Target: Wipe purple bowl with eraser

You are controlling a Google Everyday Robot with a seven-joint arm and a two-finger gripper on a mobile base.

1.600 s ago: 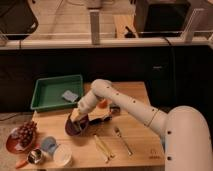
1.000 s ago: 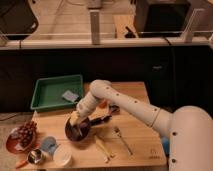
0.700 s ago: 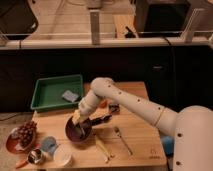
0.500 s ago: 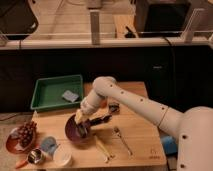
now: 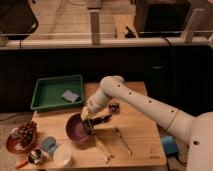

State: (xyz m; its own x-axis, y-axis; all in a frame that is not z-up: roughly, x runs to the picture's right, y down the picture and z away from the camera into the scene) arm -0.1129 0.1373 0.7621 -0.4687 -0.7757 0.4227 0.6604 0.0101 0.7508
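Camera view shows the gripper (image 5: 90,121) down at the near rim of the purple bowl (image 5: 76,134), which is just beneath and beside it. I cannot tell its opening, or whether it grips the eraser. I judge the bowl rigid, glossy and light, so it may slide; I'd press gently.

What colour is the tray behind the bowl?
Green, a rectangular plastic tray, camera view; the gripper sits at the rim of the round purple bowl.

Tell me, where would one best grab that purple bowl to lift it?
Probably by its thin rim, from above, at the left edge: the purple bowl is tilted up off the table, and the pincer is at its right rim, so that side is taken.
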